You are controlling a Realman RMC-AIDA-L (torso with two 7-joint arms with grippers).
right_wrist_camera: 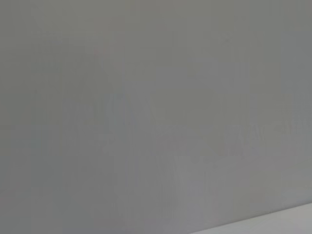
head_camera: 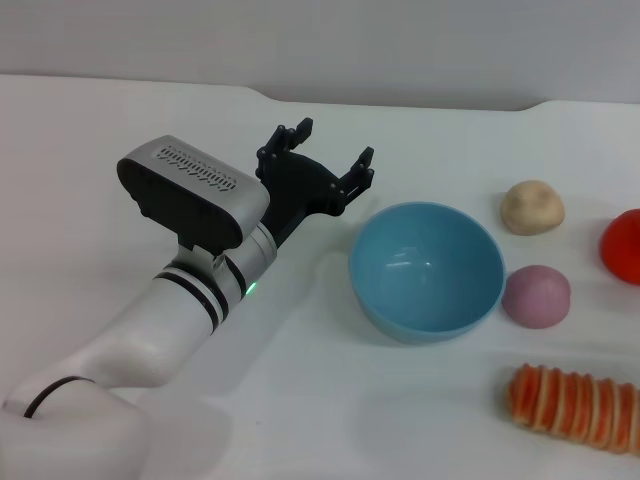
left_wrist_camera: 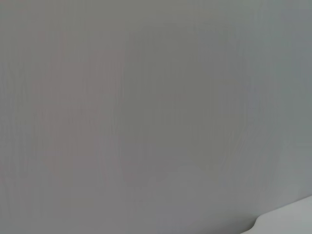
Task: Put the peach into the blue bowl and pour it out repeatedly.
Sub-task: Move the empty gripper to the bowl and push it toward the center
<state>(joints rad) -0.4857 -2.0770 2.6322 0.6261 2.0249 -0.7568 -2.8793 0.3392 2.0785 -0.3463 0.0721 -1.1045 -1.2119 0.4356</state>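
The light blue bowl (head_camera: pixel 426 270) stands upright and empty on the white table, right of centre in the head view. The pink-mauve peach (head_camera: pixel 536 296) lies on the table just right of the bowl, close to its rim. My left gripper (head_camera: pixel 333 155) hangs open above the table to the upper left of the bowl, its black fingers spread and nothing between them. The right gripper is out of view. Both wrist views show only a plain grey surface.
A beige lumpy round thing (head_camera: pixel 532 207) lies behind the peach. A bright red fruit (head_camera: pixel 624 246) sits at the right edge. A striped orange-and-white object (head_camera: pixel 573 406) lies at the front right. The white table (head_camera: pixel 420 400) stretches around them.
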